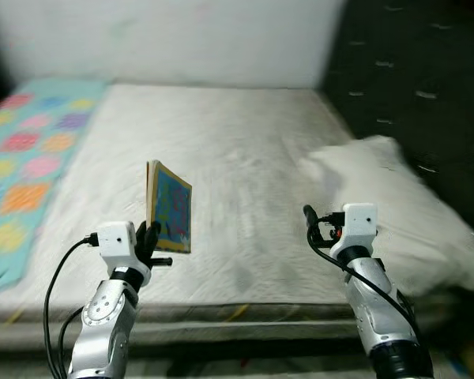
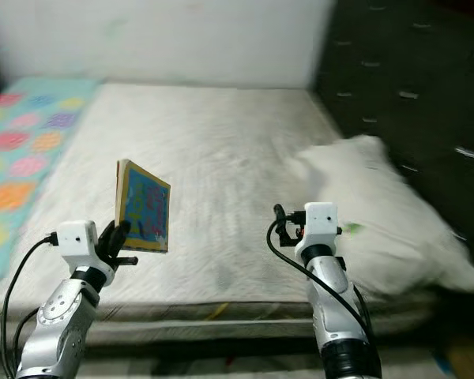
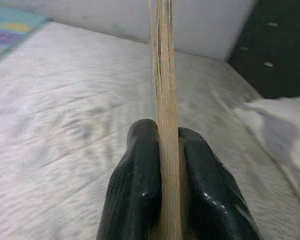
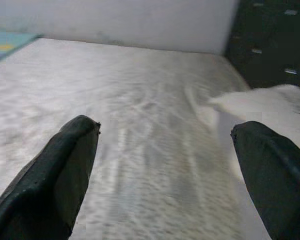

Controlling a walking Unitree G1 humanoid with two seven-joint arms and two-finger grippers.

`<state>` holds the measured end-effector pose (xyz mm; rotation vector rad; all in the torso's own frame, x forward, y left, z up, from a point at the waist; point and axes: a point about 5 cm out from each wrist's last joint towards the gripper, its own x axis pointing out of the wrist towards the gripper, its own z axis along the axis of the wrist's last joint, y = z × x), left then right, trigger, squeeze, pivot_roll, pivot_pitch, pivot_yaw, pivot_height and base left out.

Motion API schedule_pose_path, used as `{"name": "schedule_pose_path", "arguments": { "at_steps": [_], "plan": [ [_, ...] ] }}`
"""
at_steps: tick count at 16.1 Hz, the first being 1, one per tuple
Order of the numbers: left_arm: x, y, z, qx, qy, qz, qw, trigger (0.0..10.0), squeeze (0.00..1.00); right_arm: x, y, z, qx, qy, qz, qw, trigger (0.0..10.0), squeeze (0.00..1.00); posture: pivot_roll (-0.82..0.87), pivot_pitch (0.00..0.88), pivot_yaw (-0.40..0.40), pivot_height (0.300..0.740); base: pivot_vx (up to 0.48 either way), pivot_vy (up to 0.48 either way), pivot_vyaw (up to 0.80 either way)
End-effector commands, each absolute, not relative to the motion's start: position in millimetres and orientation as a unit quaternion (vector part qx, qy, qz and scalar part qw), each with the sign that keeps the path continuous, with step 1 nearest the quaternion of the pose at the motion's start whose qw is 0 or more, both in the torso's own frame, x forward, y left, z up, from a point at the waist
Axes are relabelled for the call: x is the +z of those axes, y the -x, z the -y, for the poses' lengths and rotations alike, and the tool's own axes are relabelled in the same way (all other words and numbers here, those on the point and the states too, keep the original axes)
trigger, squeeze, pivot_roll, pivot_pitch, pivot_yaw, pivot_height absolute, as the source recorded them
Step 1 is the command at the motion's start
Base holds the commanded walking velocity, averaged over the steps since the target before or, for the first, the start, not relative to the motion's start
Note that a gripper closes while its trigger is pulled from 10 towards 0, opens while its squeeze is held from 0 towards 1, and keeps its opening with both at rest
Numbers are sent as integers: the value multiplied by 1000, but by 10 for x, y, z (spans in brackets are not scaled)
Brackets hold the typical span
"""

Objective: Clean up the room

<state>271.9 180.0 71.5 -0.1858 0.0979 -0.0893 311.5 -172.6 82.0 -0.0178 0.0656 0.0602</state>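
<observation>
Above the near edge of the bed [image 1: 245,158], the left gripper [image 1: 152,237] pinches the book [image 1: 170,207] upright; the right gripper [image 1: 312,221] hangs wide open, empty, beside the pillow [image 1: 403,197].

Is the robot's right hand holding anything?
No, the right gripper has its two black fingers spread wide apart with nothing between them, just the white bed ahead.
</observation>
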Motion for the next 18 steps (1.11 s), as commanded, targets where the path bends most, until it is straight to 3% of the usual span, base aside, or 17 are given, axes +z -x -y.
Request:
{"name": "schedule_pose_path", "arguments": {
  "at_steps": [1,5,18],
  "plan": [
    [839,-2751,-1781,-55,89,-22,994,10000,0,873,-3133,1722,30,10,-21,999,10000,0,-93,0,-42,740,0,0,519],
    [836,-2753,-1774,-62,94,-23,993,10000,0,870,-3130,1727,29,10,-23,999,10000,0,-95,0,-43,740,0,0,0],
    [833,-2771,-1774,-62,101,-26,993,10000,0,869,-3140,1725,30,11,-24,999,10000,0,-96,0,-41,740,0,-294,0]
  ]
}}
